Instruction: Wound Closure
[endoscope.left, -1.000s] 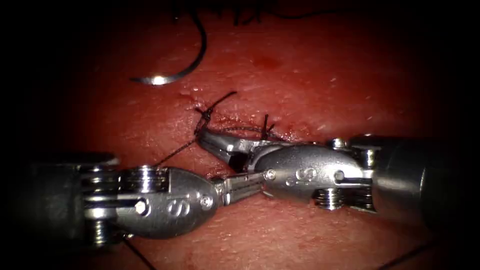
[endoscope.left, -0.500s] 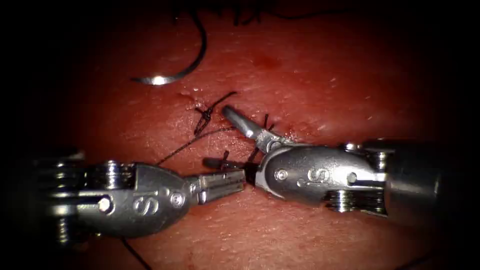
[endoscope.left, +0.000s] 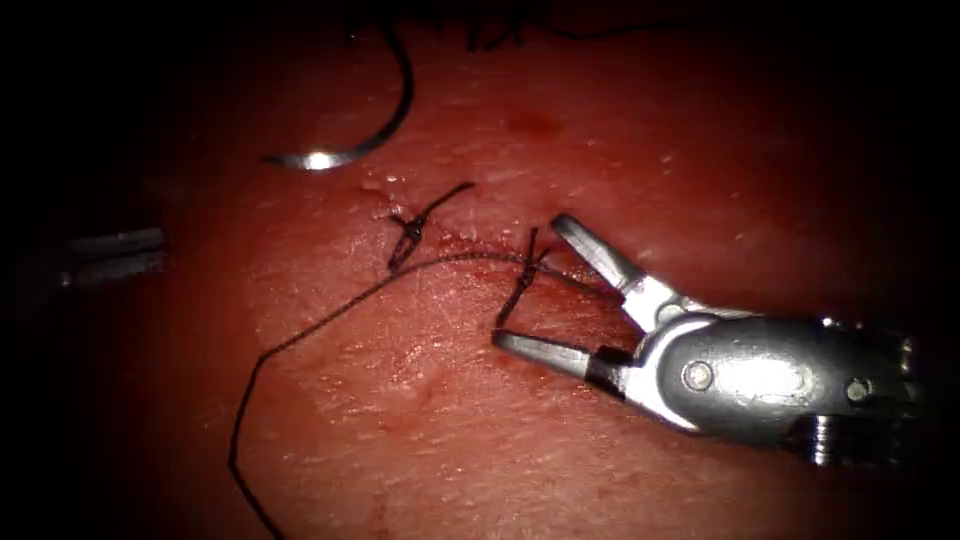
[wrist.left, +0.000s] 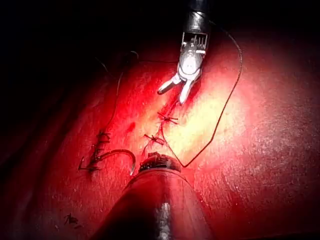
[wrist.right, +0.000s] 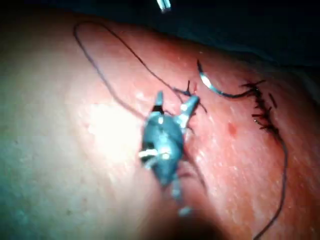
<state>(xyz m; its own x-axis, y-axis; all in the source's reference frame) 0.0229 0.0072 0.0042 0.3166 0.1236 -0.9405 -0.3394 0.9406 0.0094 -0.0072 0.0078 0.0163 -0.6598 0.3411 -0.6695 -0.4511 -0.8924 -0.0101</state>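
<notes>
Endoscope view first: the right tool (endoscope.left: 545, 285) sits on the tissue (endoscope.left: 700, 150) with its jaws spread wide and gripping nothing, straddling the nearer knot (endoscope.left: 525, 275) on the cut (endoscope.left: 470, 248). A second knot (endoscope.left: 408, 232) sits a bit further left along the cut, with short ends sticking up. A long thread (endoscope.left: 300, 335) runs from the nearer knot out to the left of the cut and curls down, lying slack. The needle (endoscope.left: 385, 120) lies free on the tissue well beyond the cut, not in it, with neither tool on it. The left tool (endoscope.left: 115, 255) has backed off a long way to the left of the cut since a second ago, when it was right up against the right tool; can't tell how its jaws stand.

Left wrist view: the right tool (wrist.left: 181, 91) is open just past the two knots (wrist.left: 162, 129), the thread (wrist.left: 227, 100) loops wide beside them, and the needle (wrist.left: 125, 155) lies off to the side of the cut.

Right wrist view: the right tool (wrist.right: 172, 107) is spread at the knots, the needle (wrist.right: 212, 86) lies just beyond, next to an older stitched line (wrist.right: 262, 112).

Progress-wise, it looks like two stitches are tied and the long tail isn't trimmed yet.
</notes>
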